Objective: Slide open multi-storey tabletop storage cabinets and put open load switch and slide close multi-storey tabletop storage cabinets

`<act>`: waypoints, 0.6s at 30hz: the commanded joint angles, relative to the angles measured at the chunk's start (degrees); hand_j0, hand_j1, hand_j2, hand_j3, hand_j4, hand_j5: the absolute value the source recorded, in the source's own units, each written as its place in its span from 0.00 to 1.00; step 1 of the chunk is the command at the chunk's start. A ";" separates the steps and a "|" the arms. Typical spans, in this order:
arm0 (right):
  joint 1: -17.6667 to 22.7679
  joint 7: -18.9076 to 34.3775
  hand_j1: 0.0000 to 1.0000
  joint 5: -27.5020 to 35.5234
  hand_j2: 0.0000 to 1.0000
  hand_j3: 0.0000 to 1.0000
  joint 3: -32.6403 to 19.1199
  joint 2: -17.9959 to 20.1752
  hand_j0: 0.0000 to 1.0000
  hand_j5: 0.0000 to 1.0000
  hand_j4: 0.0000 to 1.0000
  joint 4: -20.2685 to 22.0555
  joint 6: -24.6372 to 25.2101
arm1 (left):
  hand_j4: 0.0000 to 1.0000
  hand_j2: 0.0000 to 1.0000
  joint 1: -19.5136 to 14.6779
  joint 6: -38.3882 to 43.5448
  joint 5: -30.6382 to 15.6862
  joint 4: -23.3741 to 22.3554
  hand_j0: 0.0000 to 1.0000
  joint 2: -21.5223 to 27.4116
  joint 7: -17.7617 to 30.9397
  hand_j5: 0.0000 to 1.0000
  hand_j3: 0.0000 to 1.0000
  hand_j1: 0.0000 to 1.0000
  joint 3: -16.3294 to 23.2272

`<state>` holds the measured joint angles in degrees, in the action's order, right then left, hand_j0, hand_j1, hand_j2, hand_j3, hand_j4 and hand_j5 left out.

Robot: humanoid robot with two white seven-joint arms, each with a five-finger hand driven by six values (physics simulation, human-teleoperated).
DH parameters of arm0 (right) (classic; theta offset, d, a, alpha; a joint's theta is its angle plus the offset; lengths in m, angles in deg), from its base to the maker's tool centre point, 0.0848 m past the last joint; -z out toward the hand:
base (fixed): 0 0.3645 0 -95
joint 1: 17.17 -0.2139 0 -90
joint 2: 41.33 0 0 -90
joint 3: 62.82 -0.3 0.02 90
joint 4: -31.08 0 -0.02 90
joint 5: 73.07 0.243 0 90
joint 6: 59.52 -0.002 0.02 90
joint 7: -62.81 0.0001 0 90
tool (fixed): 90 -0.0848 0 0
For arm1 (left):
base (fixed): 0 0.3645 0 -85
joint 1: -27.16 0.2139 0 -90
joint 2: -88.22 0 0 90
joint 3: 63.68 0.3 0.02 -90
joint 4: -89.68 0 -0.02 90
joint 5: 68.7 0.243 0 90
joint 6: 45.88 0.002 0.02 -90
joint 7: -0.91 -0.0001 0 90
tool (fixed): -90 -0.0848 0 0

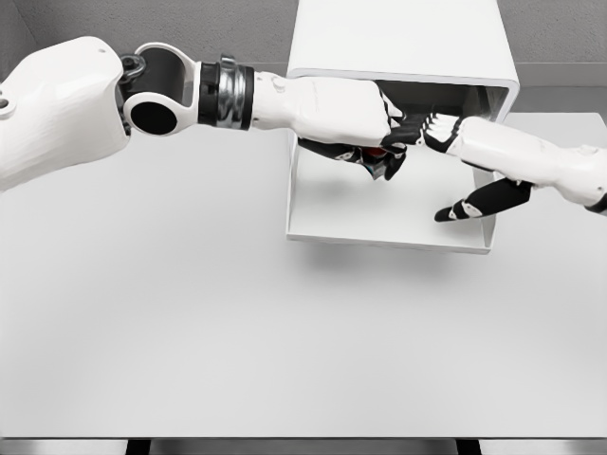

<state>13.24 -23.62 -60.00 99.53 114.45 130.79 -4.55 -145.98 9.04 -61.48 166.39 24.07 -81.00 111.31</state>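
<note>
The white box-shaped storage cabinet (403,43) stands at the counter's (190,313) far edge, right of centre. Its pulled-out drawer (379,223) projects forward. Both hands meet above the drawer, left hand (365,118) left of right hand (474,152).

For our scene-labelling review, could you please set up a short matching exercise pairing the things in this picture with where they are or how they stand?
Things:
1. drawer
2. left hand
3. right hand
4. cabinet

States:
A. closed on a small red and dark object
B. slid open toward the camera
C. stands at the table's far edge
D. thumb pointing down over the drawer's right side

Pairs: 1-B, 2-A, 3-D, 4-C
</note>
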 commanded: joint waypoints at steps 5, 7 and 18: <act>0.00 0.38 1.00 0.38 1.00 1.00 0.07 -0.48 1.00 1.00 1.00 0.05 0.03 | 0.71 0.71 0.00 0.08 -0.28 0.02 0.71 0.07 -0.19 0.71 0.71 0.71 -0.27; 0.00 0.38 1.00 0.29 1.00 1.00 -0.02 -0.48 1.00 1.00 1.00 0.05 0.03 | 0.75 0.75 0.00 0.08 -0.19 0.11 0.75 0.07 -0.19 0.75 0.75 0.75 -0.18; -0.09 -0.15 1.00 0.38 1.00 1.00 -0.46 0.14 1.00 1.00 1.00 -0.04 0.03 | 0.93 0.93 0.09 0.08 -0.28 0.55 0.93 0.33 -0.19 0.93 0.93 0.93 -0.71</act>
<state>13.15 -23.68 -60.04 99.17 114.56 130.79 -4.56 -145.89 9.07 -61.40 166.88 24.45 -81.13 110.83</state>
